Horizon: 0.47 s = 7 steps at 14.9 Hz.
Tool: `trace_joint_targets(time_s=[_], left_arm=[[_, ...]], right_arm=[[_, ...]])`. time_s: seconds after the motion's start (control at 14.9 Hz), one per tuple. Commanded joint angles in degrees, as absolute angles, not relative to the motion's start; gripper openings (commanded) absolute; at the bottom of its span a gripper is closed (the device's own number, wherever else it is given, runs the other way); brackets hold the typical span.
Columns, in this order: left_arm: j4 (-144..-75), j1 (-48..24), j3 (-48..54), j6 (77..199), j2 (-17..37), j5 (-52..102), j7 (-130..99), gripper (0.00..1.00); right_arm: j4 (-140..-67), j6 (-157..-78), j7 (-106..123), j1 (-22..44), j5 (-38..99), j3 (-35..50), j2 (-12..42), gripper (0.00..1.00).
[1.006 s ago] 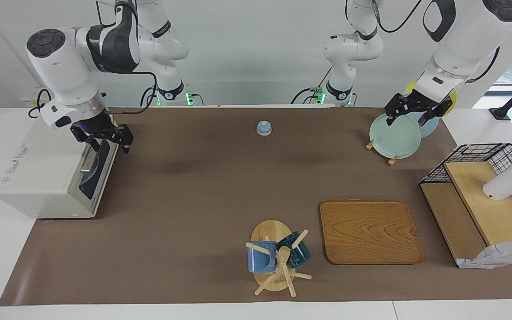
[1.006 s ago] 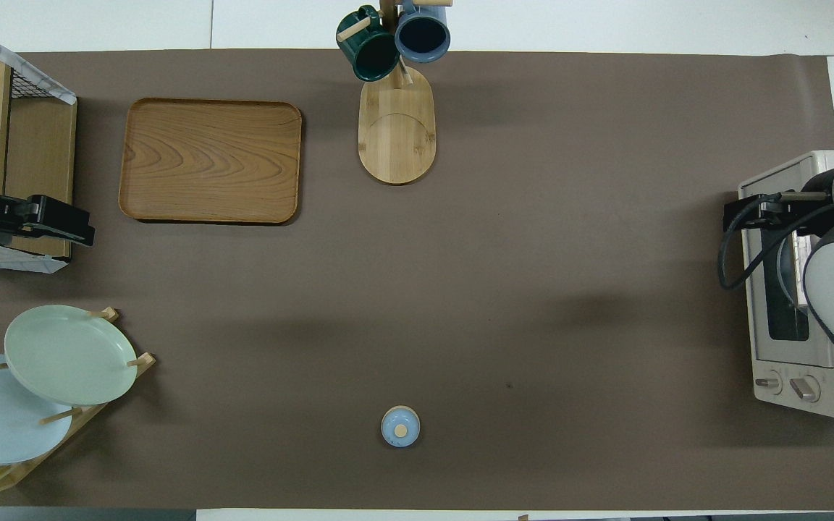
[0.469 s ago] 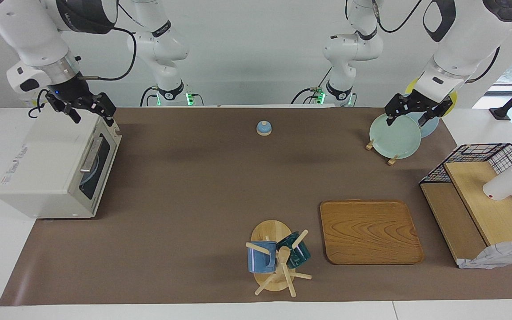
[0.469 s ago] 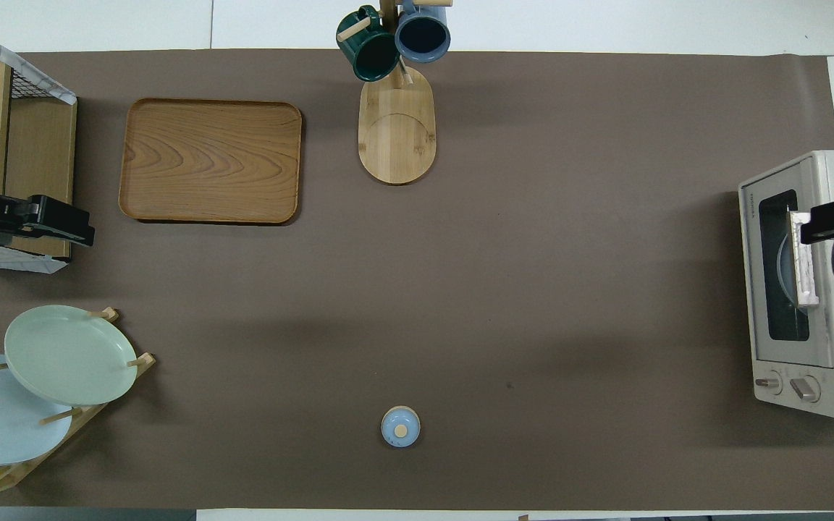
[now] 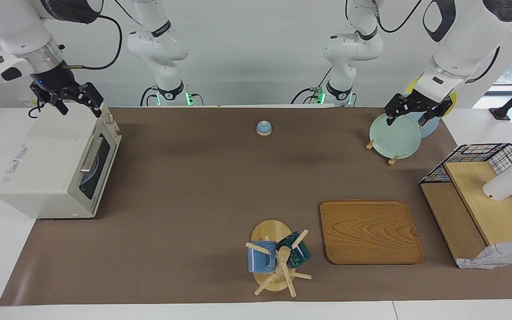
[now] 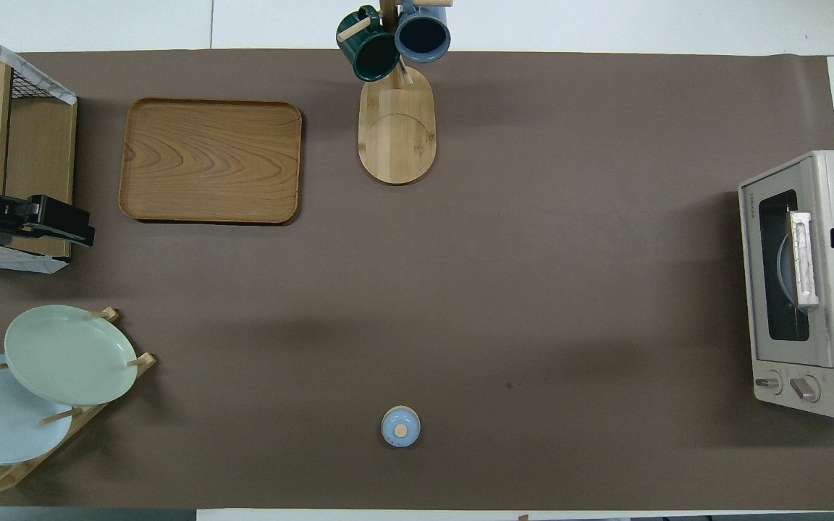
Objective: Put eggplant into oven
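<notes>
We saw the oven (image 5: pixel 56 171) sitting at the right arm's end of the table, its dark glass door (image 6: pixel 784 268) shut and the bar handle (image 5: pixel 90 154) across it. The eggplant was nowhere in sight in either view, so we could not tell where it lay. Our right gripper (image 5: pixel 70 100) hung over the oven's top, at the corner nearest the robots, with its fingers spread apart and nothing between them. Our left gripper (image 5: pixel 411 114) hovered over the pale green plate (image 5: pixel 394 136) in the plate rack (image 6: pixel 80 416), fingers likewise apart and empty. A wooden tray (image 5: pixel 370 232), a mug stand (image 5: pixel 274 262) with two mugs and a small blue knob (image 5: pixel 263 128) stood on the brown mat (image 5: pixel 194 186)
</notes>
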<state>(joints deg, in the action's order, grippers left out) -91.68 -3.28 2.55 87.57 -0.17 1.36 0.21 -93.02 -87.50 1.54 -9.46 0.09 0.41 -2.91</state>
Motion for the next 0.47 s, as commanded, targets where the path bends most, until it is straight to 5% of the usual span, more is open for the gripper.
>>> trace_joint_targets(time_s=[0.0, 0.4], left_arm=[[-92.11, -2.9, 2.81, 86.84, -0.88, 0.35, 0.09, 1.0], [-92.11, -2.9, 2.81, 86.84, -0.88, 0.35, 0.09, 1.0]], right_arm=[[-94.74, -88.06, 3.16, -10.2, 0.88, 0.79, -3.42, 1.0], [-93.6, -87.98, 3.69, -10.2, 1.41, 1.49, -3.16, 1.0]])
